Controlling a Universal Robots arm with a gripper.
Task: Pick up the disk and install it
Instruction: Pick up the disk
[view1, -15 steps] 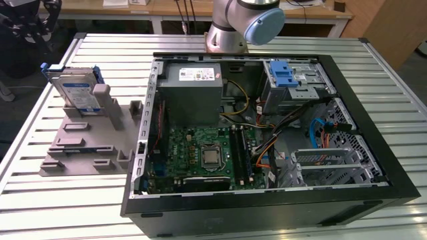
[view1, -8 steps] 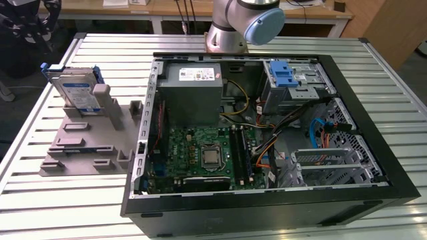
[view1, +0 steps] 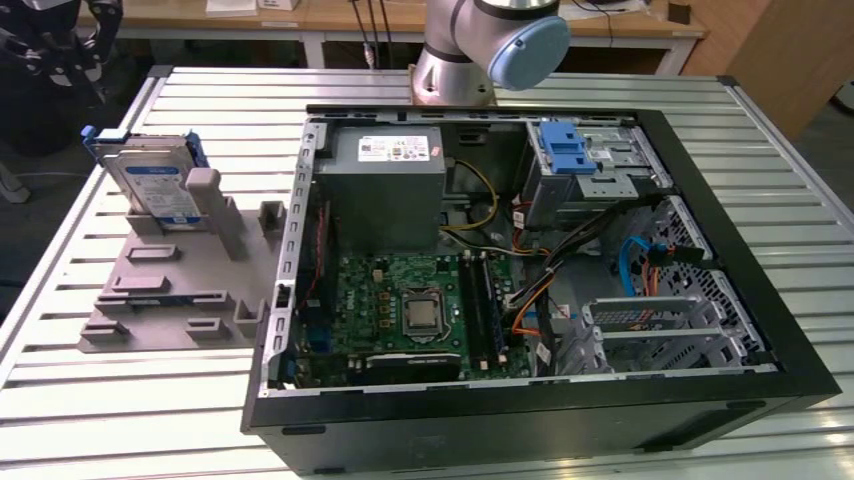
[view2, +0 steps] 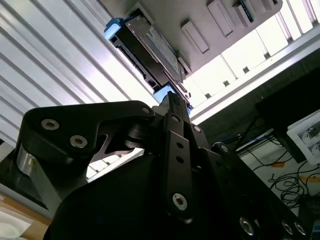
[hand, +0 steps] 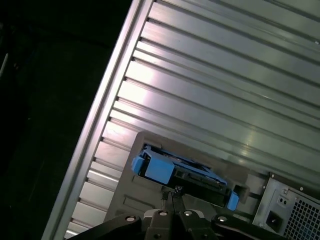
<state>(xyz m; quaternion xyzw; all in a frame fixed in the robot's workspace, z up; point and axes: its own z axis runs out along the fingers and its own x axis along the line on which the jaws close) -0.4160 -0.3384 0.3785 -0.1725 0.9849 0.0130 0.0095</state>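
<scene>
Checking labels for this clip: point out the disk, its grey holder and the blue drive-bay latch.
disk (view1: 150, 185), exterior view, on its labelled face.
grey holder (view1: 171, 303), exterior view, on its flat base.
blue latch (view1: 567, 150), exterior view, on its middle.

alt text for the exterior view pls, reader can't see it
The disk stands on edge in a grey holder at the exterior view's left, on a slatted metal table. Beside it lies an open computer case with its motherboard exposed; the robot arm rises behind the case.
</scene>
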